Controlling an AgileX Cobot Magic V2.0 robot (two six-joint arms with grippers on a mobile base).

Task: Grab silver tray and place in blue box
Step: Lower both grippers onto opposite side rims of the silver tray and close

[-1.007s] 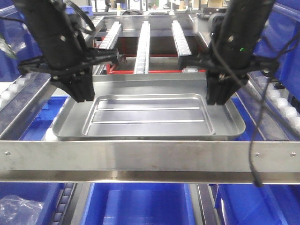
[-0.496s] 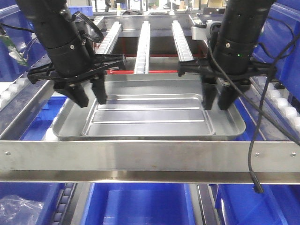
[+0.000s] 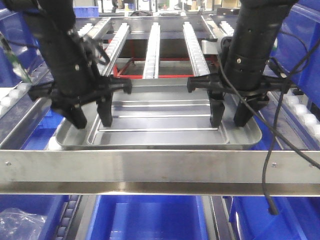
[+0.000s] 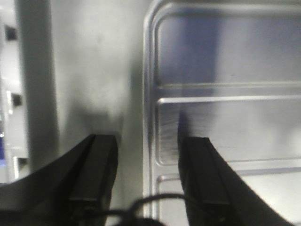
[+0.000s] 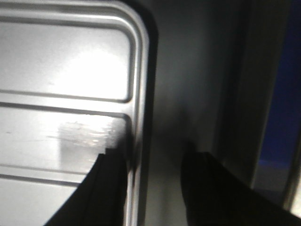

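Exterior front-facing view: the left gripper (image 3: 93, 122) and right gripper (image 3: 227, 122) are being lowered further, both being kept open astride the end rims of the silver tray (image 3: 160, 122). It is still being left unclamped inside the grey tray (image 3: 70, 136), above the blue box (image 3: 150, 220).

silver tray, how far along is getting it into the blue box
Early stage. Done: the left gripper and right gripper are open, each straddling an end rim of the silver tray, as both wrist views show. In hand: the grasp, not yet closed. Left: clamp both rims, lift the tray out of the plain grey tray it sits in, and lower it into the blue box below the rack.
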